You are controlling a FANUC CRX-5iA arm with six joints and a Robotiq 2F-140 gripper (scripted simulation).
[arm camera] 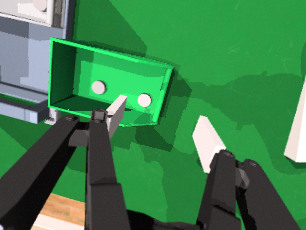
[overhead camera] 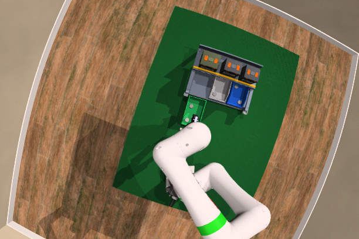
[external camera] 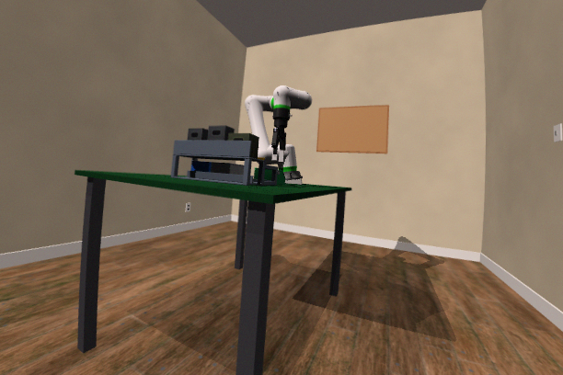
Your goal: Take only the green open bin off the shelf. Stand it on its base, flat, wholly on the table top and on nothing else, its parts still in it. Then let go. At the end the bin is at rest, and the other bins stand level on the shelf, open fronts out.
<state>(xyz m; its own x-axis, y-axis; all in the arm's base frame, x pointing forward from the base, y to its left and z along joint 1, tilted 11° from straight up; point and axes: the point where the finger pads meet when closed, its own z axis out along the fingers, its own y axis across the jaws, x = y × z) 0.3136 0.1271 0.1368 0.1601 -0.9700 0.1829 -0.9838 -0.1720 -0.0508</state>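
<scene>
The green open bin point(overhead camera: 197, 109) point(external camera: 269, 177) point(arm camera: 120, 70) stands upright on the green table top point(overhead camera: 234, 145) point(external camera: 207, 184) point(arm camera: 240, 50), just in front of the shelf's empty left slot point(overhead camera: 199, 82). Its back end lies close to the shelf's front edge; I cannot tell whether they touch. Two grey round parts point(arm camera: 99, 87) point(arm camera: 144, 100) lie in it. My gripper point(overhead camera: 194, 119) point(external camera: 277, 154) point(arm camera: 161, 116) is open and hangs above the bin's near end, one finger over the inside, the other outside the end wall. Nothing is between the fingers.
The grey shelf point(overhead camera: 247, 102) point(external camera: 212, 150) point(arm camera: 30, 95) holds a white bin point(overhead camera: 218, 89) and a blue bin point(overhead camera: 238, 94) on its lower level, open fronts out. Three dark bins point(overhead camera: 210, 60) with orange parts stand on its upper level. My arm's base stands at the table's near edge.
</scene>
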